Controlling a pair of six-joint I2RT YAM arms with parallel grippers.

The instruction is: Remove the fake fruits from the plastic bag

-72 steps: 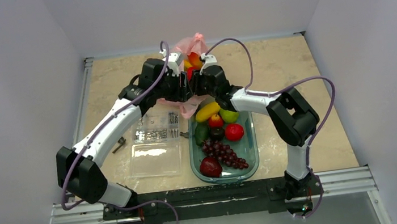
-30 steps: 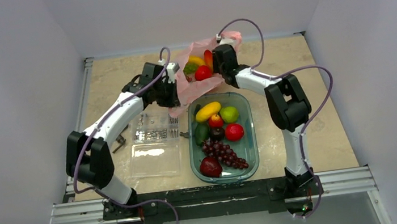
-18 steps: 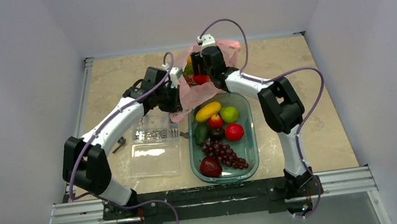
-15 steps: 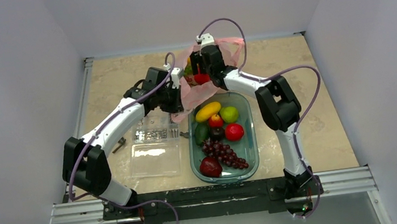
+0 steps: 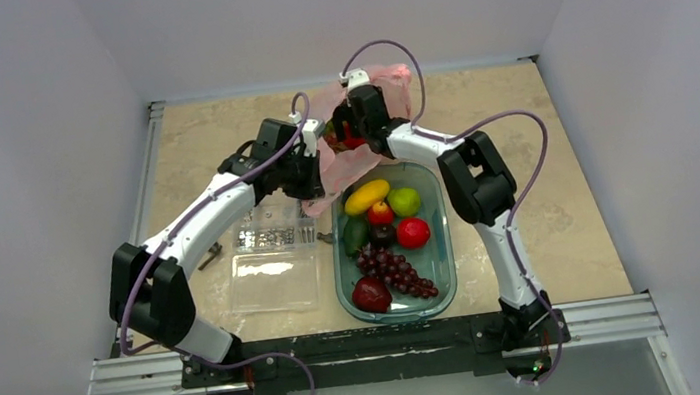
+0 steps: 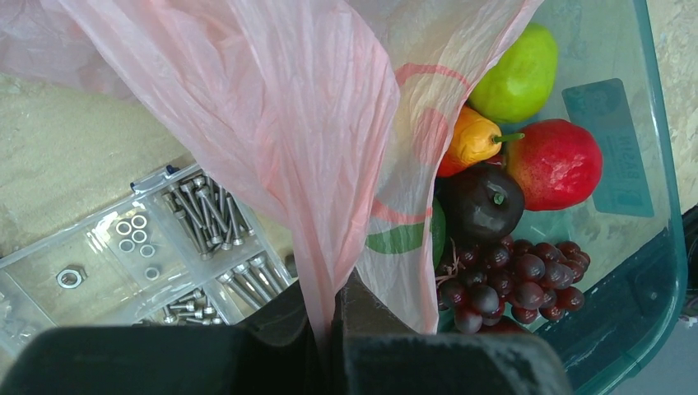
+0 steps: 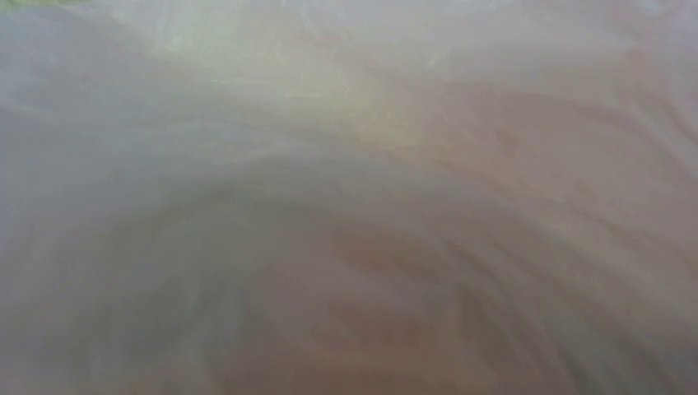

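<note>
Nothing legible anywhere. A label (image 6: 607, 148) on the green tray's (image 6: 668, 206) floor is too blurred to read; the pink plastic bag (image 6: 272, 123) shows only red and green printed curves.

On the marble-patterned table (image 5: 577, 190) you have a green tray (image 5: 443, 272). A stubby yellow oval fruit (image 5: 366, 196) lies beside a green apple (image 5: 405, 201) at its far end, with a dark purple grape bunch (image 5: 397, 270) toward the near end. Just left of the tray lies a clear organizer box (image 5: 273, 257) holding screws (image 6: 197, 222), washers and a nut (image 6: 71, 277).
</note>
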